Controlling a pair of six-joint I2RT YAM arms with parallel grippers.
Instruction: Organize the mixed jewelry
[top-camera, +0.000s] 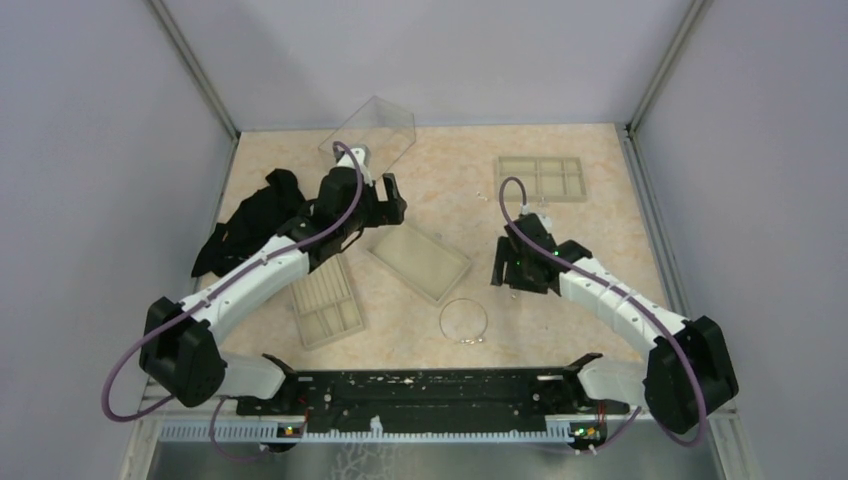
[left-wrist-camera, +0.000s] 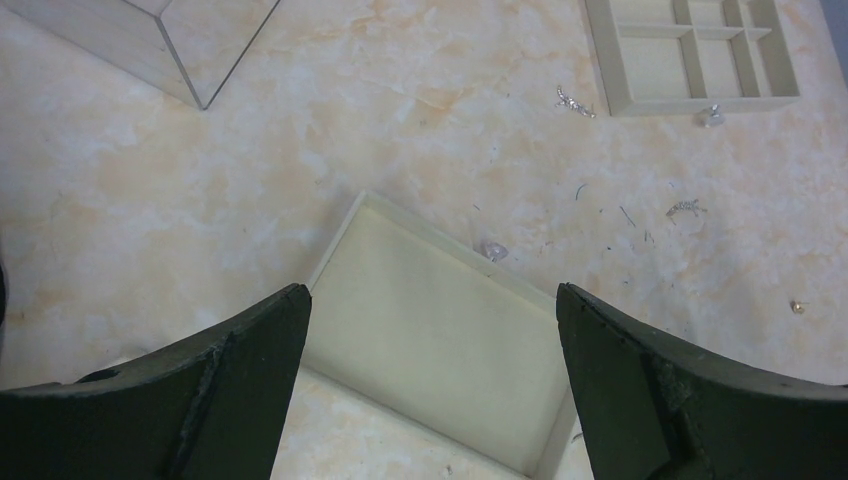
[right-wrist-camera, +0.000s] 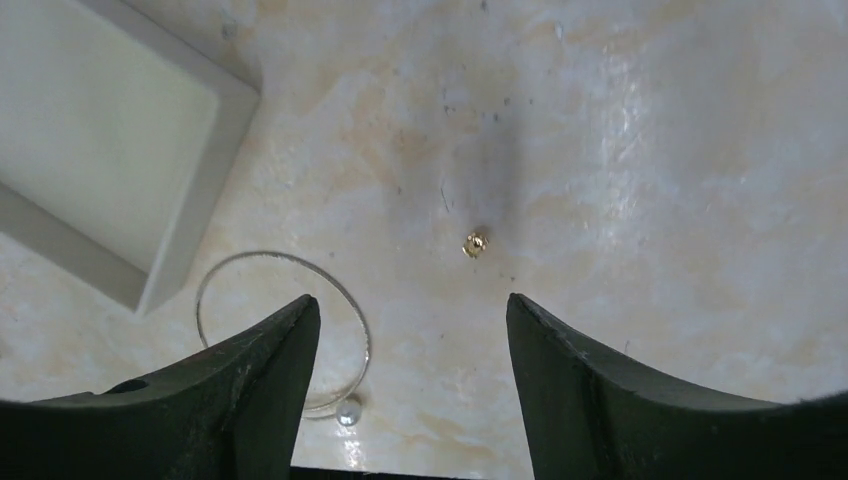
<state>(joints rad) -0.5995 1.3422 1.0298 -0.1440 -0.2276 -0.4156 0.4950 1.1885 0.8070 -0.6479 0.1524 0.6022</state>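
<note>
The left gripper (left-wrist-camera: 430, 293) hangs over the flat tray (top-camera: 420, 262), its fingers spread wide with nothing between them. In the left wrist view the tray's pale floor fills the gap between the two fingers.

The right gripper (right-wrist-camera: 412, 302) hovers to the right of the flat tray, also wide apart and empty. A gold piece (right-wrist-camera: 475, 243) lies on the bare table (top-camera: 600, 240) just ahead of its fingers, touching neither.

The hoop (top-camera: 463, 321) lies flat on the table just off the flat tray's near corner, close to the rim but apart from it. Its clasp sits on the side away from the tray. In the right wrist view the right gripper's left finger covers part of the ring.

Several silver pieces (left-wrist-camera: 575, 101) are scattered on the table beyond and to the right of the flat tray. One small glinting bit (left-wrist-camera: 491, 250) sits against the tray's far rim; it may be a clear stone, but it is too small to tell.

A compartment tray (top-camera: 541, 180) lies well beyond the flat tray to the right. A ridged tray (top-camera: 326, 302) lies just to its left. A clear box (top-camera: 372, 135) stands tilted beyond it, and a black cloth (top-camera: 250, 225) lies further left.
</note>
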